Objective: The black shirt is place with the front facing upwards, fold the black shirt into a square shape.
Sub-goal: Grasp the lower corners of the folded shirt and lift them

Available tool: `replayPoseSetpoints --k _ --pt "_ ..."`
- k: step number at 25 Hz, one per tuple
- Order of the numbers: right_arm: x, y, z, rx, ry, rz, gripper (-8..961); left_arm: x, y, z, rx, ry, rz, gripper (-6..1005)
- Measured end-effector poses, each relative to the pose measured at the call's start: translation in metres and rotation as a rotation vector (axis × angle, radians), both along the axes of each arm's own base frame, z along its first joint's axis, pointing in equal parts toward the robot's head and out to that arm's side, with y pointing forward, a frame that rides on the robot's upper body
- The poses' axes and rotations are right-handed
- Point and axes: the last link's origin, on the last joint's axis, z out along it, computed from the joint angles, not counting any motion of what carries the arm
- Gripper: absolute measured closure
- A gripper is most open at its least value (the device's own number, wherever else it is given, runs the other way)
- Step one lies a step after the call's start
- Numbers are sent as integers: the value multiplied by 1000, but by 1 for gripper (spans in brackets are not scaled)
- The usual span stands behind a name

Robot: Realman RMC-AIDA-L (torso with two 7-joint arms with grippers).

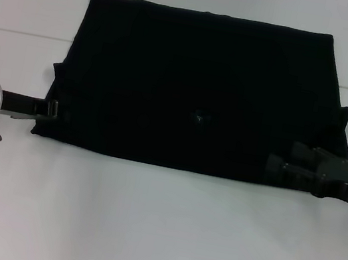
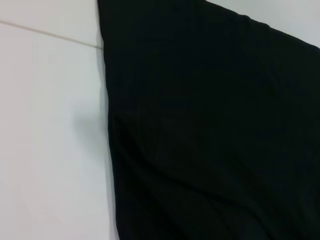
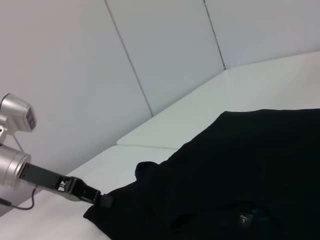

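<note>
So the black shirt is spread out flat across the middle and upper part of the head view, lying on the white table. It's already been folded over at least once, since it reads as a wide dark rectangle with small bits of cloth poking out at both side edges. There's a tiny pale mark near its middle (too small to make out what it is).

The left gripper sits low at the centre-left of the frame, right at the shirt's lower left corner, with its tip touching the edge of the cloth. Can't tell whether its fingers are open or pinching anything; black on black hides it. The right wrist view also catches it at lower left, tip against the bunched shirt corner.

The right gripper comes in from the lower right and hovers above the shirt's lower right corner. It's wide open and empty.

The left wrist view is mostly shirt with table alongside.
</note>
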Motion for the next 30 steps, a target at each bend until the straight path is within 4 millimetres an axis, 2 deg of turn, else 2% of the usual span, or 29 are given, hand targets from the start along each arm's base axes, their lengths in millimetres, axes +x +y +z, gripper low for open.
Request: replayPoseSetpoints --k 3,7,12,16,19,22,26,30 --pt "2 5 9 -18 8 -51 36 0 0 0 -5 -2 -3 959" --pt "7 22 40 -82 -36 -187 38 2 -1 0 -18 -7 -10 964" --pt "6 52 87 -189 -207 -446 41 4 -1 2 -31 -13 -16 970" --pt "-5 72 107 -183 -345 -583 55 5 -1 2 -33 -14 -18 966" --pt "-14 82 103 -181 -428 -613 66 5 -1 2 -33 -14 -19 963" --pt "-18 86 87 -199 -479 -615 76 5 -1 1 -34 -14 -21 959" --pt "-14 84 67 -234 -491 -622 90 5 -1 1 -35 -14 -24 955" --pt "-8 79 57 -259 -481 -640 104 6 -2 0 -38 -19 -25 951"
